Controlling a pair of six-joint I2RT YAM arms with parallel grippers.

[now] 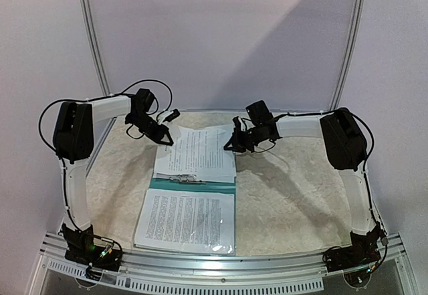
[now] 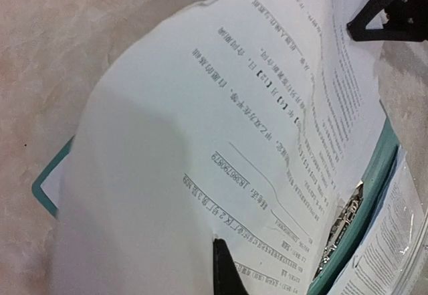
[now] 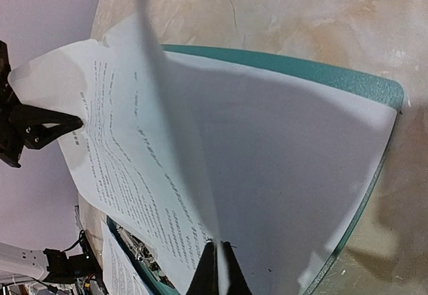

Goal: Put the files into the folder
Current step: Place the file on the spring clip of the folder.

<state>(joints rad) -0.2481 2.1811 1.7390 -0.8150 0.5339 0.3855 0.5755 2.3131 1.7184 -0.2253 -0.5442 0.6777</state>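
The folder (image 1: 195, 185) lies open and flat on the tabletop (image 1: 287, 194), a little left of the middle, and only a teal strip of it and its far rounded corners show around the paper. A stack of printed sheets (image 1: 198, 152) rests on its far half, their near edge down by the small metal clip (image 1: 182, 176) at the fold, their far edge lifted off the cover so that the paper bows upward. The left gripper (image 1: 164, 138) has its fingers pinched tight on the far left corner of these sheets, and the right gripper (image 1: 231, 146) has its fingers closed on the far right corner; both hold the paper above the folder. A second printed page (image 1: 187, 220) lies flat on the side toward the near edge of the tabletop, just beside the teal strip, with a glossy sheen near its right corner.
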